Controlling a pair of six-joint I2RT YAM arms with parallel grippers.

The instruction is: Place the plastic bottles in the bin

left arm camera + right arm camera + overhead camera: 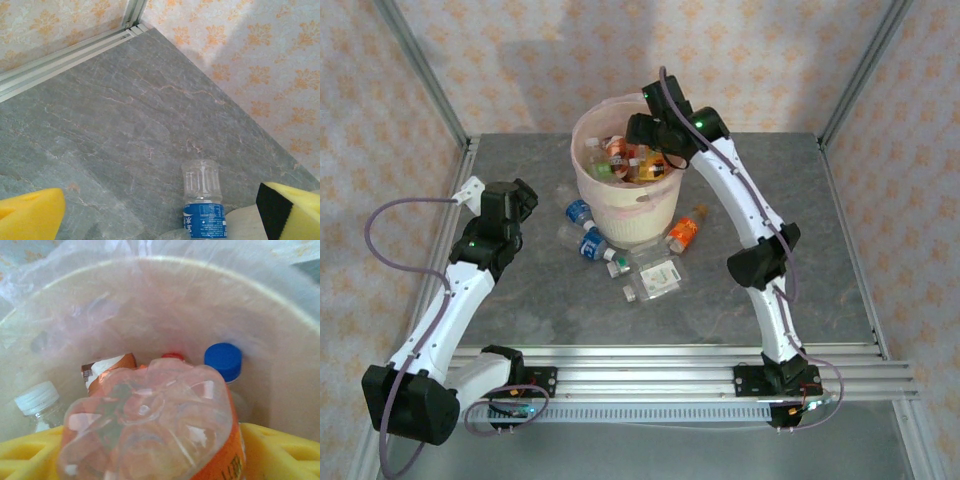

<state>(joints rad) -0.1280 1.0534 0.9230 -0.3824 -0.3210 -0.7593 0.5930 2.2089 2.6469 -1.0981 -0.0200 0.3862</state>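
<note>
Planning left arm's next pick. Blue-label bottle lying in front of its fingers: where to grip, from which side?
Probably grip the blue-label bottle across its labelled mid-body, from above. It lies flat on the table, clear base pointing away from the left gripper; the round body offers opposed sides, and the open fingers sit either side of it.

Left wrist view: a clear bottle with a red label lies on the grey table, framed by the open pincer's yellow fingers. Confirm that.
Wrong on the label: it is blue, not red. The left wrist view shows the blue-labelled bottle lying on the grey table, framed by the yellow fingers of the open left pincer.
</note>
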